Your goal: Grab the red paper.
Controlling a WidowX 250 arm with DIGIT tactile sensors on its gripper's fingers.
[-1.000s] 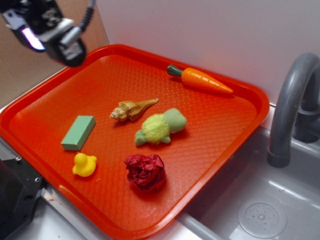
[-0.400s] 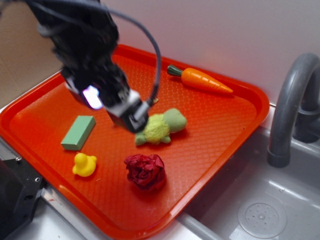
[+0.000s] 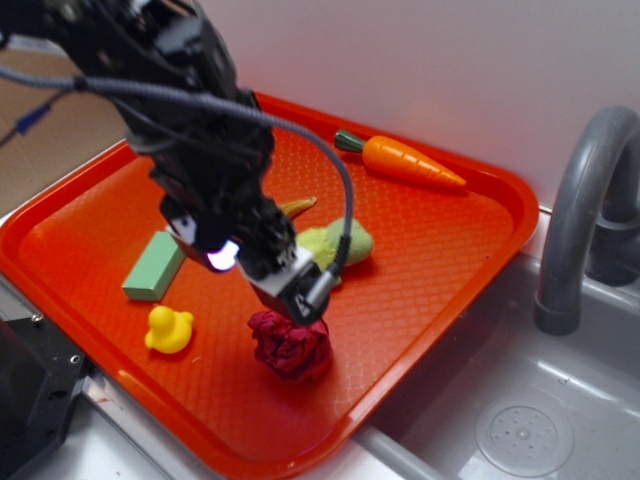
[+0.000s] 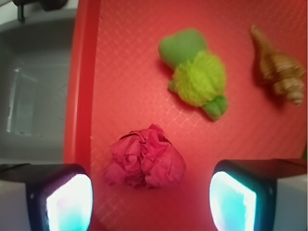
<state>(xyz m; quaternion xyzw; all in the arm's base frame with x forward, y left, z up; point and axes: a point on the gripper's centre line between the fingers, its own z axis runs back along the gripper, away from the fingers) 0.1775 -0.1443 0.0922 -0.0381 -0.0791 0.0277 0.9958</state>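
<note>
The red paper (image 3: 292, 346) is a crumpled crimson ball lying on the orange-red tray (image 3: 440, 250), near its front edge. In the wrist view the red paper (image 4: 146, 158) lies just ahead of my two lit fingertips and between their lines. My gripper (image 3: 300, 300) hangs just above the ball's top and covers part of it in the exterior view. The gripper (image 4: 150, 204) is open, its jaws wide apart, and nothing is held between them.
On the tray lie a green plush turtle (image 3: 340, 243), a seashell (image 4: 279, 72), a carrot (image 3: 405, 160), a green block (image 3: 155, 267) and a yellow duck (image 3: 168, 329). A sink basin (image 3: 520, 420) with a grey faucet (image 3: 585, 200) lies right of the tray.
The arm swung from the tray's far left corner across the tray and came down over the red paper. The objects on the tray stayed put.
</note>
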